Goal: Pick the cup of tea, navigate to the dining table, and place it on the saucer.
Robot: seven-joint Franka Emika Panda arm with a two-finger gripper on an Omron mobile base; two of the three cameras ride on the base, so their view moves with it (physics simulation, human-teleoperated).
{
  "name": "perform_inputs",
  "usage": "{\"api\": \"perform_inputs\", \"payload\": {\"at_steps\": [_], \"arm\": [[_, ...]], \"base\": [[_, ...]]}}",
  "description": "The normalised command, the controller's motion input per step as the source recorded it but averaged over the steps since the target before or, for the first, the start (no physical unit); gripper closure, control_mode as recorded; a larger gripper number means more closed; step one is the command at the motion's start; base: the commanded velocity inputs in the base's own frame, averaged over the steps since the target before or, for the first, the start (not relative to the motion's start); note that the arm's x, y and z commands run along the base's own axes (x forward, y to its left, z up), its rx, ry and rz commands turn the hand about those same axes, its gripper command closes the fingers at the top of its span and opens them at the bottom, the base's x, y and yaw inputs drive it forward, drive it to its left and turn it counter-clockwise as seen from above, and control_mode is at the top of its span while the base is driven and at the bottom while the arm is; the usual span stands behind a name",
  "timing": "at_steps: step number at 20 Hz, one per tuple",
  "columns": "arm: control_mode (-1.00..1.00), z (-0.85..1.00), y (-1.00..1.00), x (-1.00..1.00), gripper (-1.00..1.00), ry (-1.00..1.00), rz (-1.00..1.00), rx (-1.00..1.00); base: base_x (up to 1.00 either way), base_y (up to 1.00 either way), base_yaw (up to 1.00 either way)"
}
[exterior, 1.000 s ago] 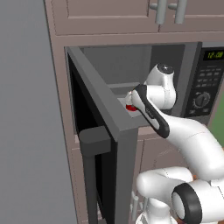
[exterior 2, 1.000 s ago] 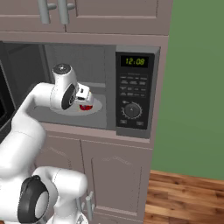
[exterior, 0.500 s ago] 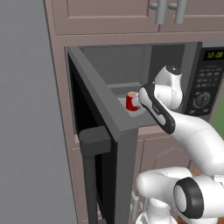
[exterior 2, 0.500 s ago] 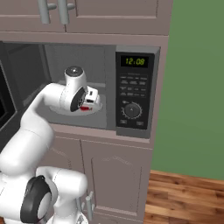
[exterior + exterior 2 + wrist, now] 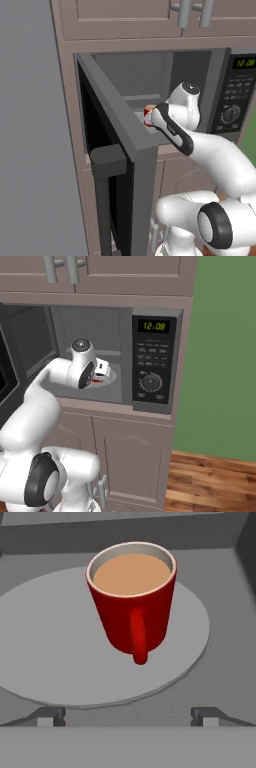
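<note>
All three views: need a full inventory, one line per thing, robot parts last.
cup of tea: 1, red with brown liquid, upright on the turntable, handle toward the hand camera
turntable: 1, pale grey round plate, microwave floor
microwave: 1, dark grey, set into the cabinet wall, clock lit green
microwave door: 1, dark grey, swung open to the left
upper cabinet handles: 2, silver, above the microwave
lower cabinet doors: taupe, below the microwave
wall: green, right of the cabinets
floor: brown wood, lower right
pincer: 1, dark tips, open, short of the cup
arm: 1, white, reaching into the microwave
</note>
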Motion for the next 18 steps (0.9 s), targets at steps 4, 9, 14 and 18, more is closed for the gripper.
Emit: {"api": "perform_inputs", "payload": {"at_steps": [4, 9, 14, 18], "arm": [[-1.0, 0.01, 0.06, 0.39, -1.0, 0.0, 0.0, 0.0], [-1.0, 0.05, -0.03, 0.13, -1.0, 0.01, 0.0, 0.0], [-1.0, 0.0, -0.12, 0.0, -1.0, 0.02, 0.0, 0.0], [-1.0, 0.0, -0.1, 0.0, -1.0, 0.0, 0.0, 0.0]], "base": [[0.0, 0.0, 0.0], [0.0, 0.0, 0.0], [0.0, 0.0, 0.0], [0.0, 0.0, 0.0]]}}
